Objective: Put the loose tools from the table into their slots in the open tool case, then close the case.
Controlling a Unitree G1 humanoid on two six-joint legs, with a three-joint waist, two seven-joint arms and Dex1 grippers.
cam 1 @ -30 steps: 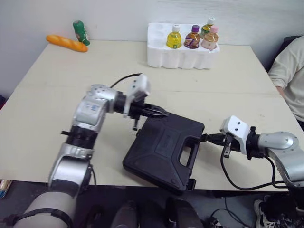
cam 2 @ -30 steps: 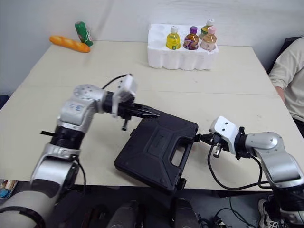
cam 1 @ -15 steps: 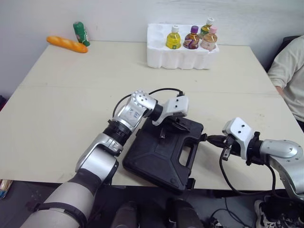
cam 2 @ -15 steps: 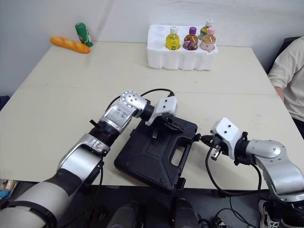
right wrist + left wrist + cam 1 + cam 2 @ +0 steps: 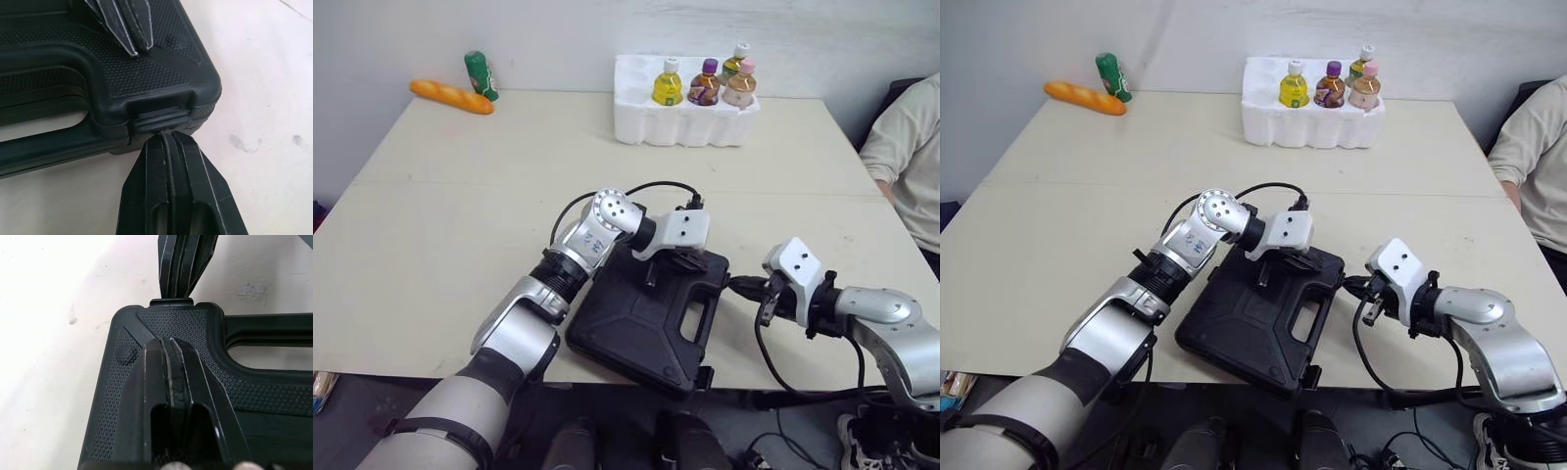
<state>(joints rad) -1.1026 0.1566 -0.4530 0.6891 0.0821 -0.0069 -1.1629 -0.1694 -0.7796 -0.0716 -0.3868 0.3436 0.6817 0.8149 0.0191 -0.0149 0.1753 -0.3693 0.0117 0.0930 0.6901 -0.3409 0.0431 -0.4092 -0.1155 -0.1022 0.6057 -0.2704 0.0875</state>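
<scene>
Near the front edge of the worktop (image 5: 431, 196), the black tool case (image 5: 641, 323) is seen with its lid already down, so the closing step is judged to be in hand. The left gripper (image 5: 171, 343) is pressed on the lid's corner beside the handle, jaws shut together and empty, while the right gripper (image 5: 164, 139), jaws likewise shut on nothing, is set tip-first at the latch (image 5: 157, 119). A firm push on that latch is probably called for next, with the lid held down.

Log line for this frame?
tool case: closed, on table | left pincer: shut, over case by handle | right pincer: shut, tip at side latch
</scene>
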